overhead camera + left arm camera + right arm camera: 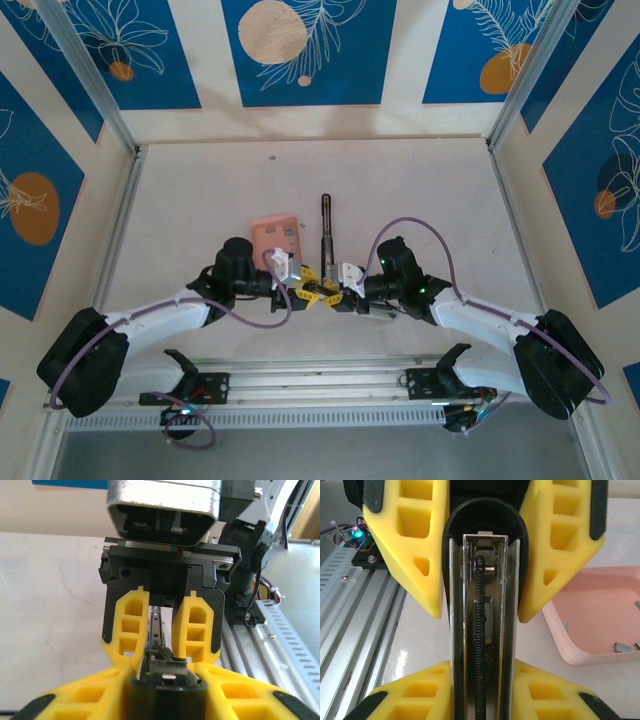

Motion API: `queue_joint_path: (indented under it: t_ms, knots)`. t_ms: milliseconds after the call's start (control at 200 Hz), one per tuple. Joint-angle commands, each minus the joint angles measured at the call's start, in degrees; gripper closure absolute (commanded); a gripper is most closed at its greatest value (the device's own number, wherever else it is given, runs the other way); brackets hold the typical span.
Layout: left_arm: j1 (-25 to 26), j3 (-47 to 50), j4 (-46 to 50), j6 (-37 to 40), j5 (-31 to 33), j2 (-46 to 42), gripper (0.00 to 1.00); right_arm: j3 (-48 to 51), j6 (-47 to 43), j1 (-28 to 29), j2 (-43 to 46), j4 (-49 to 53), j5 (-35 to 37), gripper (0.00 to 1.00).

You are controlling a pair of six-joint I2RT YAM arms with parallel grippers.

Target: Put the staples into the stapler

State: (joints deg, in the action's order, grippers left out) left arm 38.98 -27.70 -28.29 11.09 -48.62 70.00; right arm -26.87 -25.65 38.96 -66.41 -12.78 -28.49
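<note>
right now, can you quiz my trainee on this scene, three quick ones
1. True or false: the pink box lies to the right of the stapler.
2. What is the right gripper shut on? A the pink box, B the stapler, C nothing.
3. What coiled part runs along the stapler's open channel?
Key: 1 false, it lies to the left. 2 B. 3 a thin dark spring.

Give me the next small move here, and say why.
Probably close the left pincer on the stapler, then open the right pincer and draw it away, leaving the left pincer alone holding the stapler. Only the right pincer grips the stapler so far, its channel lies open showing its spring and no staples, and the staples lie loose in the box.
</note>
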Motion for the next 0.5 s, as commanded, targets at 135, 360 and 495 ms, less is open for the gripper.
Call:
queue_joint_path:
  t_ms: [135, 360, 495]
  knots:
    - [0.4, -1.2, 4.4, 2.5, 0.7, -3.1, 0.80, -0.8, 7.7, 0.0, 2.6, -3.8, 2.7, 0.64]
    - [0.4, -4.8, 22.4, 11.3, 6.1, -8.8, 0.81, -2.3, 40.8, -1.5, 10.5, 7.9, 14.1, 0.42]
    - [0.4, -7.0, 29.5, 14.8, 8.4, -10.3, 0.81, -4.2, 56.7, -3.2, 16.5, 27.0, 21.4, 0.43]
